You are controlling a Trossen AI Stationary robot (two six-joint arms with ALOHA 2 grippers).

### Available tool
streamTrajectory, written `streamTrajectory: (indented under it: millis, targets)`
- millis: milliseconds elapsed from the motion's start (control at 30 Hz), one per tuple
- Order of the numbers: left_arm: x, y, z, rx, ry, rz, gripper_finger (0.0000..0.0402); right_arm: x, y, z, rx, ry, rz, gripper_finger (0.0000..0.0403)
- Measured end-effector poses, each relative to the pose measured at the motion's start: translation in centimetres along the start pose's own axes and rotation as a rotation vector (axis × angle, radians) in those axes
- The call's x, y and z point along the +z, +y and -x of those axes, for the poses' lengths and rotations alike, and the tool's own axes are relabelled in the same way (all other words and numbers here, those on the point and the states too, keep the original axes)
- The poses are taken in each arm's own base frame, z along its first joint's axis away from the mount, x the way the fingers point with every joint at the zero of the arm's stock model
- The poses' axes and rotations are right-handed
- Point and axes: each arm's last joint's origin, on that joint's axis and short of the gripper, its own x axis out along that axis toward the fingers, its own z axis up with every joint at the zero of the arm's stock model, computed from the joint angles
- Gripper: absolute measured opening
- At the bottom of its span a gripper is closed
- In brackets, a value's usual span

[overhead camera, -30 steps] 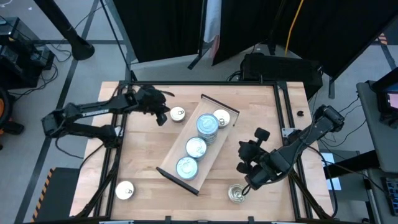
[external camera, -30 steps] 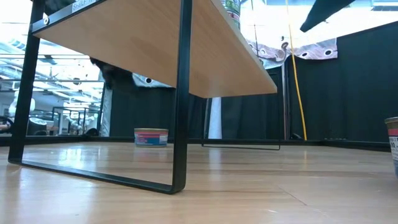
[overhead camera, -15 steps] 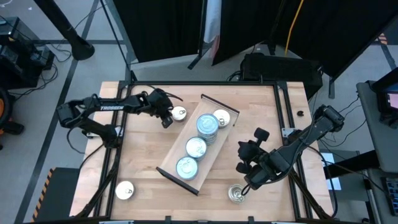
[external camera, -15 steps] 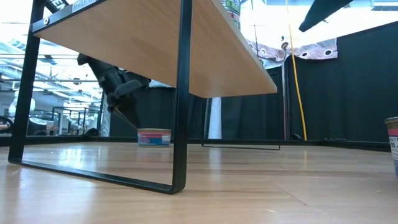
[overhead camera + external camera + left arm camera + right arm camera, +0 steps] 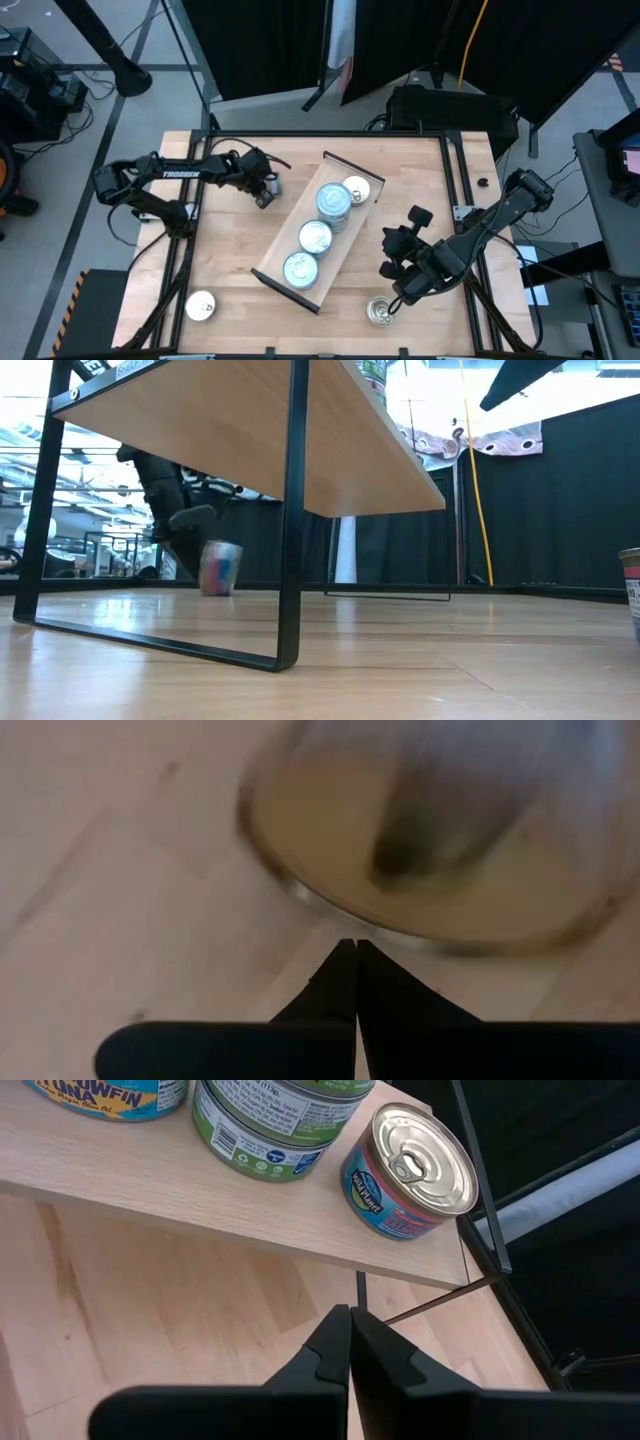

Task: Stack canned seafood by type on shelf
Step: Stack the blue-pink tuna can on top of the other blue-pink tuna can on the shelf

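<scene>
High view first: I have the left gripper [image 5: 264, 193] out over the far-left part of the tabletop [image 5: 225, 260], fingers pressed together, just left of the shelf [image 5: 275, 262]. Where it works, a tin [image 5: 220, 568] shows in the low view tipped up on its edge against the fingers [image 5: 330, 990], blurred. My left wrist view is filled by that tin's round metal face right at the closed fingertips; I can't tell whether it is pinched or only pushed.

On the shelf, which lies diagonally across the middle of the table, I count three blue-topped stacks [image 5: 316, 236] in a row and one pull-tab tin [image 5: 410, 1170] at the far end, beside the dark rail.

My right gripper [image 5: 349, 1325] hangs near the table's right side, fingers pressed together and holding nothing. A silver-topped tin [image 5: 380, 313] sits just beside it at the near edge. Another loose tin [image 5: 201, 306] rests at the near-left corner.
</scene>
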Motion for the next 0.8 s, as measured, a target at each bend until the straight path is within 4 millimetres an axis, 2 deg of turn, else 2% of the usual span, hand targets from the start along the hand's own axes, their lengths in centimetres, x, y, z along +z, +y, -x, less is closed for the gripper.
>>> streamTrajectory:
  millis: [167,300,467,633,700,800]
  targets:
    - [-0.8,-0.4,0.2,0.04,0.066,0.021,0.0,0.0,0.0,0.0,0.003,0.002,0.01,0.0002]
    - [-1.0,-1.3,1.6,0.024,0.065,-0.004,0.0,0.0,0.1,0.0,0.006,0.0,0.013,0.0002]
    - [-1.2,-2.2,6.4,0.024,0.035,-0.063,0.0,0.0,0.1,0.0,0.02,0.017,0.015,0.0002]
    - [-0.7,-2.8,11.6,-0.003,-0.133,-0.297,0.0009,0.1,0.3,0.0,0.034,0.012,0.038,0.0002]
    - [-0.6,-3.0,12.7,-0.006,-0.181,-0.396,0.0028,0.2,0.4,0.0,0.041,0.007,0.045,0.0002]
    - [-0.3,-3.4,13.0,0.002,-0.204,-0.528,0.007,0.3,0.5,0.0,0.052,-0.002,0.046,0.0002]
